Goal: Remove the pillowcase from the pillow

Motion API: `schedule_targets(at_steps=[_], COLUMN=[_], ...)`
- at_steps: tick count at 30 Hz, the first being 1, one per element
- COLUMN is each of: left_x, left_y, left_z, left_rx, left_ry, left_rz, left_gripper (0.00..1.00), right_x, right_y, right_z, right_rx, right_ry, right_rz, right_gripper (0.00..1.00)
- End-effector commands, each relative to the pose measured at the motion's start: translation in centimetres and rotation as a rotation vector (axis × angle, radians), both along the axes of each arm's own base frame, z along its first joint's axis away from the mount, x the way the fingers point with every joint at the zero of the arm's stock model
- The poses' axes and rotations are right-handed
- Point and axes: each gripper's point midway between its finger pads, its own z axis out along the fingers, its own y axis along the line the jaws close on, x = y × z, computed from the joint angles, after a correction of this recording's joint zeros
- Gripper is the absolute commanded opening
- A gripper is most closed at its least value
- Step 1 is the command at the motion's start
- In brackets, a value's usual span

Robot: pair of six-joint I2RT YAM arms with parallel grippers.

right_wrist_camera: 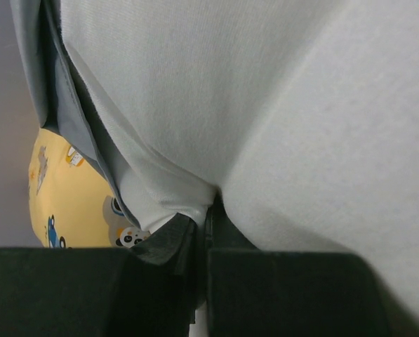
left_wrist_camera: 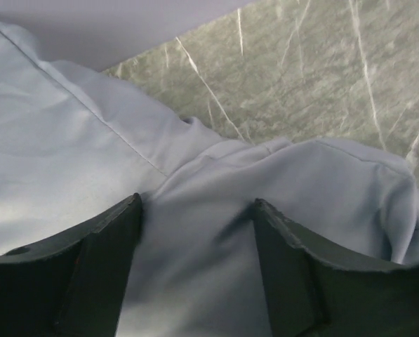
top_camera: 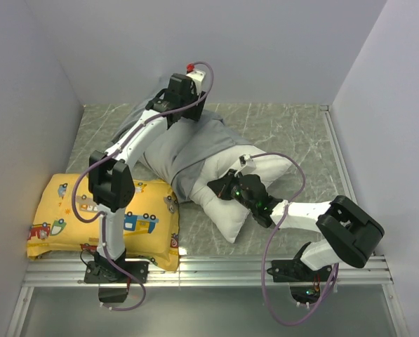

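Observation:
The grey pillowcase (top_camera: 173, 151) lies crumpled in the middle of the table. The white pillow (top_camera: 262, 172) sticks out of its near right end. My left gripper (top_camera: 175, 112) is at the far end of the pillowcase. In the left wrist view its gripper (left_wrist_camera: 195, 203) has its jaws wide open over the grey pillowcase (left_wrist_camera: 69, 161). My right gripper (top_camera: 223, 186) sits at the pillow's near left edge. In the right wrist view its gripper (right_wrist_camera: 209, 210) is shut on a fold of the white pillow (right_wrist_camera: 279, 105), with the pillowcase edge (right_wrist_camera: 58, 105) to the left.
A yellow cushion (top_camera: 104, 217) printed with cartoon vehicles lies at the near left, touching the pillowcase; it also shows in the right wrist view (right_wrist_camera: 62, 189). Grey walls stand at the left, back and right. A metal rail (top_camera: 216, 270) runs along the near edge. The marble tabletop (top_camera: 286, 126) shows at the far right.

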Motion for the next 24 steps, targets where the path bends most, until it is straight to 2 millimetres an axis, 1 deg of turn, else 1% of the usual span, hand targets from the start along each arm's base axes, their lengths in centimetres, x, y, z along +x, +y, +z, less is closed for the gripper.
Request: schedule_targets(at_steps=[1,3,4,6,7,9,10,11,12,13,14,15,16,17,18,19,20,21,22,23,24], left_x=[0.6,0.6,0.6,0.7,0.7,0.8,1.1,1.4,1.7,2.1,2.4,2.8,3.2,3.4,3.3,3.4,3.3,3.1,2.7,2.0,1.6], left_y=[-1.0,-1.0,-0.9,-0.7,-0.4,0.0,0.9,1.5,2.2,4.4,5.7,7.0,10.0,12.1,13.9,18.3,19.9,21.8,25.4,26.8,27.7], left_z=[0.5,-0.4,-0.6,-1.0,-1.3,-0.8,-0.4,0.7,1.1,2.4,3.1,4.4,5.5,6.3,7.2,8.2,8.8,8.4,8.6,9.7,8.4], left_rx=[0.001,0.009,0.014,0.021,0.029,0.036,0.054,0.053,0.063,0.083,0.090,0.036,0.016,-0.010,-0.088,-0.133,-0.184,-0.243,-0.274,-0.315,-0.345], left_ry=[-0.021,-0.003,0.003,0.011,0.012,-0.002,-0.020,-0.055,-0.076,-0.116,-0.138,-0.163,-0.177,-0.187,-0.180,-0.191,-0.193,-0.186,-0.198,-0.222,-0.197], left_rz=[-0.048,-0.046,-0.040,-0.031,-0.018,0.009,0.062,0.097,0.134,0.238,0.288,0.375,0.461,0.533,0.608,0.699,0.727,0.796,0.869,0.899,0.922], left_gripper=[0.69,0.64,0.52,0.37,0.17,0.00,0.00,0.00,0.00,0.00,0.00,0.00,0.00,0.00,0.00,0.00,0.00,0.00,0.00,0.00,0.00], right_x=[-6.2,-6.2,-6.2,-6.1,-6.1,-6.1,-6.0,-5.8,-5.5,-5.2,-5.0,-4.9,-4.8,-4.7,-4.5,-4.5,-4.5,-4.3,-4.3,-4.4,-4.3], right_y=[-6.3,-6.2,-6.2,-6.3,-6.3,-6.5,-6.4,-6.5,-6.8,-7.3,-7.5,-7.7,-7.9,-8.2,-8.9,-9.3,-9.7,-10.7,-11.1,-11.4,-12.2], right_z=[-12.4,-12.4,-12.4,-12.4,-12.2,-12.0,-11.6,-11.4,-10.9,-10.7,-10.4,-9.9,-9.7,-9.5,-9.2,-9.1,-9.0,-8.9,-8.8,-8.7,-8.6], right_rx=[-0.391,-0.390,-0.388,-0.392,-0.391,-0.394,-0.386,-0.388,-0.393,-0.392,-0.384,-0.368,-0.350,-0.341,-0.325,-0.318,-0.309,-0.295,-0.284,-0.269,-0.254], right_ry=[0.339,0.340,0.340,0.339,0.333,0.337,0.330,0.324,0.319,0.321,0.320,0.314,0.318,0.321,0.318,0.320,0.322,0.323,0.322,0.328,0.324], right_rz=[0.011,0.015,0.015,0.010,0.010,0.003,0.001,-0.004,-0.021,-0.038,-0.047,-0.051,-0.055,-0.063,-0.082,-0.092,-0.102,-0.130,-0.141,-0.143,-0.166], right_gripper=[0.00,0.00,0.00,0.00,0.00,0.00,0.00,0.00,0.00,0.00,0.00,0.00,0.00,0.00,0.00,0.00,0.00,0.00,0.00,0.00,0.00])
